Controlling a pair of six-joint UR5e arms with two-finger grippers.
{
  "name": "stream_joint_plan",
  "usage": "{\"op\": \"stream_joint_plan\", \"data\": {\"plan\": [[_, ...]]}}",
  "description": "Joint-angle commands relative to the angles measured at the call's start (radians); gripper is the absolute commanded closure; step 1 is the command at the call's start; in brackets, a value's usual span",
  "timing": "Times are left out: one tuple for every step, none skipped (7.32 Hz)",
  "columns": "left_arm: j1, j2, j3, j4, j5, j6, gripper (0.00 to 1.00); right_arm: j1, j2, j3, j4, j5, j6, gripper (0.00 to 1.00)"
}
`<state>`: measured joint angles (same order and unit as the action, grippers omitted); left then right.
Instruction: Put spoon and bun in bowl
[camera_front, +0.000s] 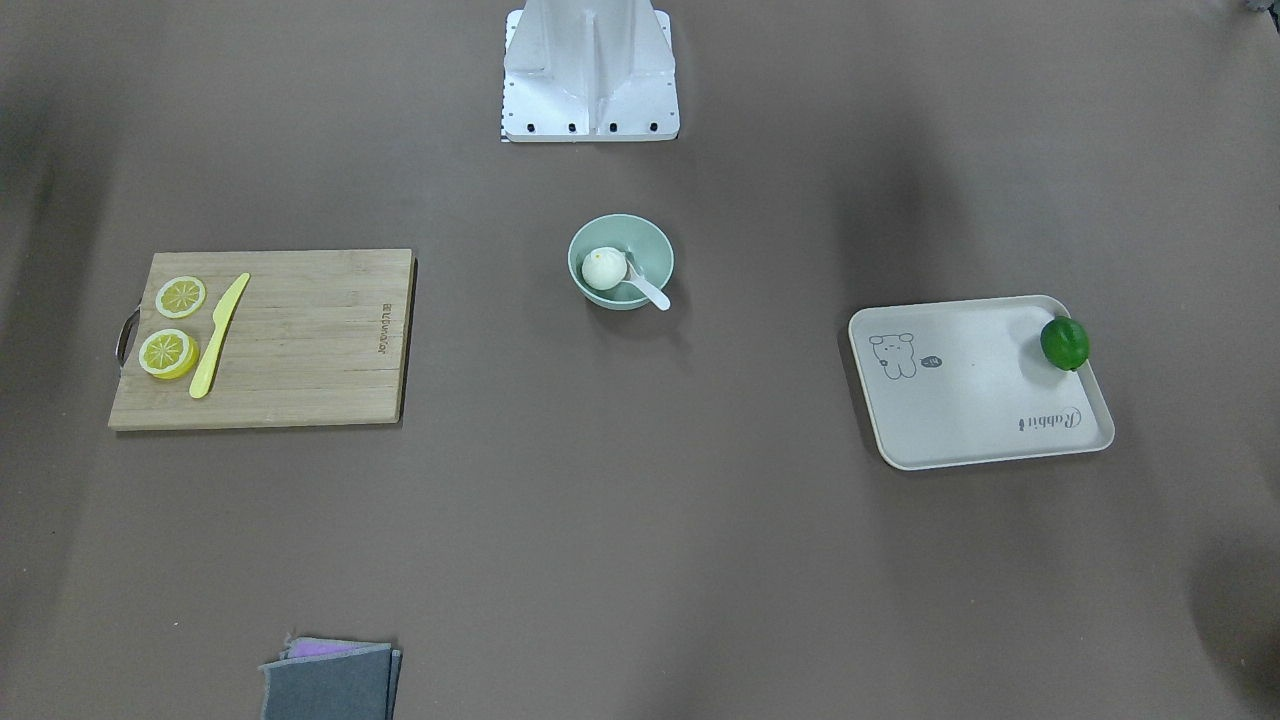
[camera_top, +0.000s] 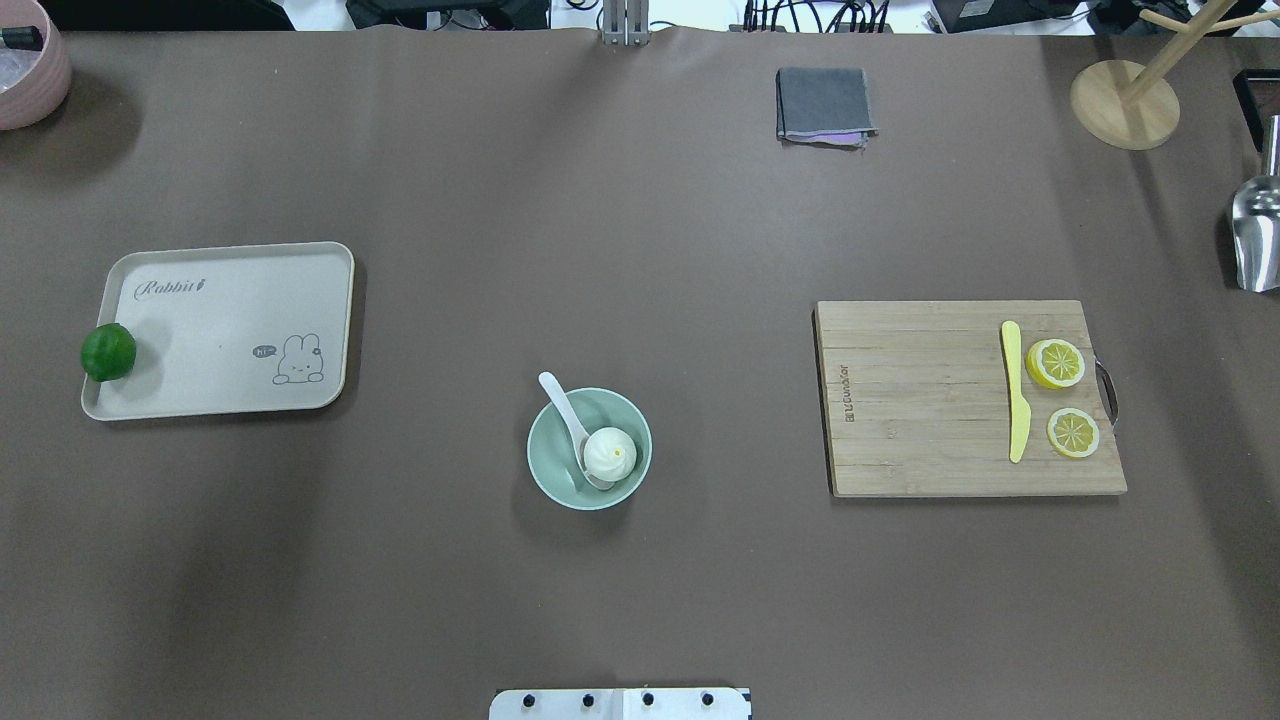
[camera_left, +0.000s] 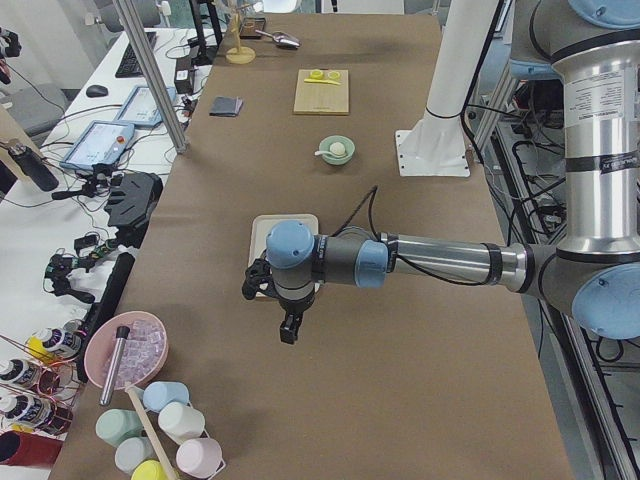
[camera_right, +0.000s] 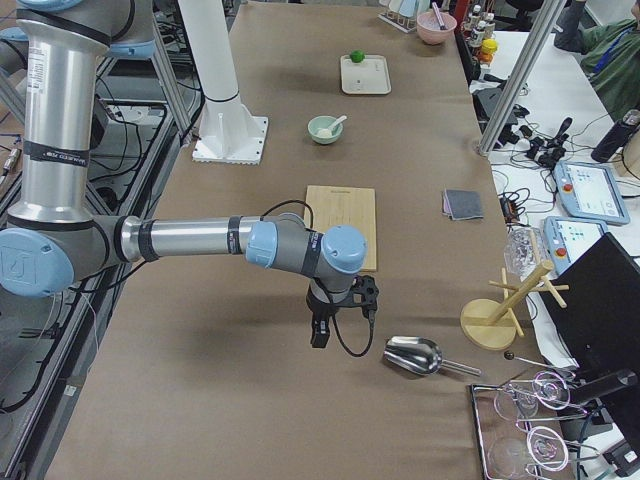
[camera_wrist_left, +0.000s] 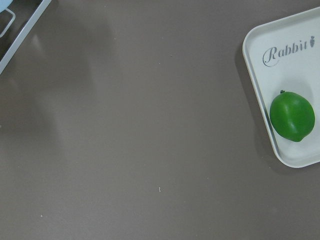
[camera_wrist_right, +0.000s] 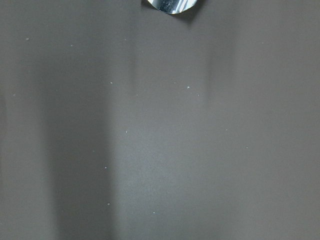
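The pale mint-green bowl (camera_top: 545, 482) stands at the table's middle, near the robot's base. The white bun (camera_top: 610, 453) sits inside it. The white spoon (camera_top: 562, 405) lies with its scoop in the bowl under the bun, its handle resting over the rim. The front-facing view shows the same bowl (camera_front: 600, 297), bun (camera_front: 604, 268) and spoon (camera_front: 648, 290). My left gripper (camera_left: 288, 330) hangs beyond the tray's end, far from the bowl. My right gripper (camera_right: 319, 336) hangs past the cutting board. Both show only in side views, so I cannot tell whether they are open or shut.
A wooden cutting board (camera_top: 920, 400) holds two lemon slices (camera_top: 1056, 362) and a yellow-green knife (camera_top: 1016, 390). A beige tray (camera_top: 220, 330) holds a green lime (camera_top: 108, 352). A folded grey cloth (camera_top: 824, 104), a metal scoop (camera_top: 1255, 235) and a wooden stand (camera_top: 1125, 100) lie along the far and right edges.
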<state>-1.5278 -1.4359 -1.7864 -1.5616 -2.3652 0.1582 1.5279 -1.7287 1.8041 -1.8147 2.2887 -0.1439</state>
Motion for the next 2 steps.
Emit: {"op": "stream_joint_plan", "data": {"plan": [[0.0, 0.003, -0.001, 0.0, 0.0, 0.0, 0.02, 0.0, 0.0, 0.003, 0.0, 0.002, 0.0, 0.0], [0.0, 0.002, 0.002, 0.0, 0.001, -0.002, 0.02, 0.0, 0.0, 0.009, 0.0, 0.002, 0.0, 0.0]]}}
